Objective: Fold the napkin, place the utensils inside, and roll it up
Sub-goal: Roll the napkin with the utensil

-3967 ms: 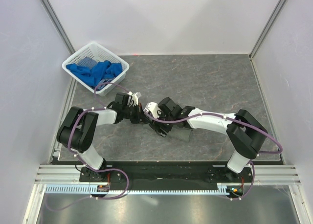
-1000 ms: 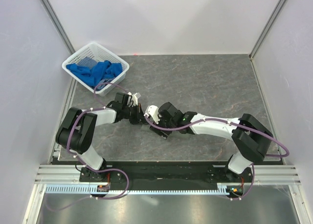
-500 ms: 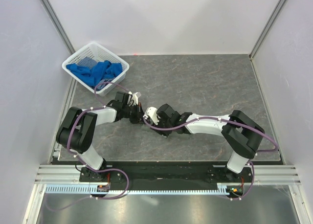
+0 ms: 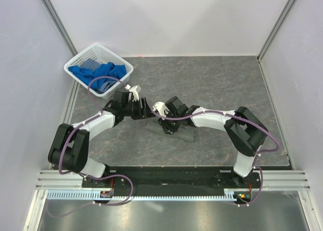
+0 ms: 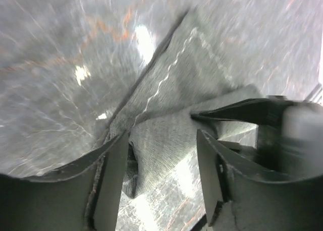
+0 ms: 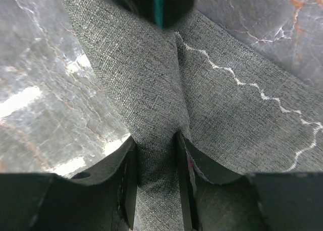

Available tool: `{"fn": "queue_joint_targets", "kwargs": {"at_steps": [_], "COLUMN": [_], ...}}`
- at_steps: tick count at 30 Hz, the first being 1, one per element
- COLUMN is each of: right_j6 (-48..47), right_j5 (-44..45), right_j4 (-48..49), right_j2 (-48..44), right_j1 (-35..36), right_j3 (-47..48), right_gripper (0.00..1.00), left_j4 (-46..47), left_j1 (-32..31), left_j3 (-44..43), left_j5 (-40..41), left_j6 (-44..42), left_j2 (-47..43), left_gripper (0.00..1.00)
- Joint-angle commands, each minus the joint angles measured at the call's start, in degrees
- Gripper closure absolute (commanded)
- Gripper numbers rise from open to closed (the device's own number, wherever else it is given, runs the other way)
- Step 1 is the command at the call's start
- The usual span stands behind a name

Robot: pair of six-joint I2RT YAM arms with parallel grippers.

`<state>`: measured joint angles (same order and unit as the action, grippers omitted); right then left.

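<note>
The napkin (image 4: 182, 135) lies as a dark grey roll on the table between the two arms. In the left wrist view its near end (image 5: 161, 140) rests below and between my left gripper (image 5: 161, 183), which is open and holds nothing. My left gripper (image 4: 142, 110) hovers just left of the roll. A raised ridge of the napkin (image 6: 151, 90) is pinched in my right gripper (image 6: 154, 183), with cloth filling the gap between the fingers. My right gripper (image 4: 164, 124) sits on the roll's middle. The utensils are hidden.
A white basket (image 4: 81, 61) of bright blue cloths (image 4: 101, 72) stands at the table's back left corner. Pale walls close in the table on the left, back and right. Both arms reach in towards the middle.
My left gripper has let go of the napkin, opened and drawn back up and left. My right gripper has narrowed onto the cloth, and more of the roll now shows.
</note>
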<state>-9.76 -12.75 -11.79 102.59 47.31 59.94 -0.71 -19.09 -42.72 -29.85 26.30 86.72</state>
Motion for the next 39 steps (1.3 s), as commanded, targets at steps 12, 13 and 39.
{"fn": "queue_joint_targets", "kwargs": {"at_steps": [12,13,39], "right_j6": [6.77,7.29,8.70], "right_j5": [-27.31,-27.85,-27.07], "right_j4": [-18.26,-18.70,-18.97], "right_j2": [11.93,12.37,10.27], "right_j1": [-8.28,-8.89,-10.92], "right_j3": [12.47,12.91,15.91], "right_gripper": [0.61,0.60,0.48], "left_j4": [8.09,8.27,20.49], "left_j1": [-0.07,0.02,-0.16], "left_j3": [10.37,11.16,13.89], "left_j5": [0.76,0.67,-5.84], "left_j6": [-2.31,-2.31,0.06], "left_j2": [-11.83,-12.10,-0.76], "left_gripper": [0.36,0.36,0.98]}}
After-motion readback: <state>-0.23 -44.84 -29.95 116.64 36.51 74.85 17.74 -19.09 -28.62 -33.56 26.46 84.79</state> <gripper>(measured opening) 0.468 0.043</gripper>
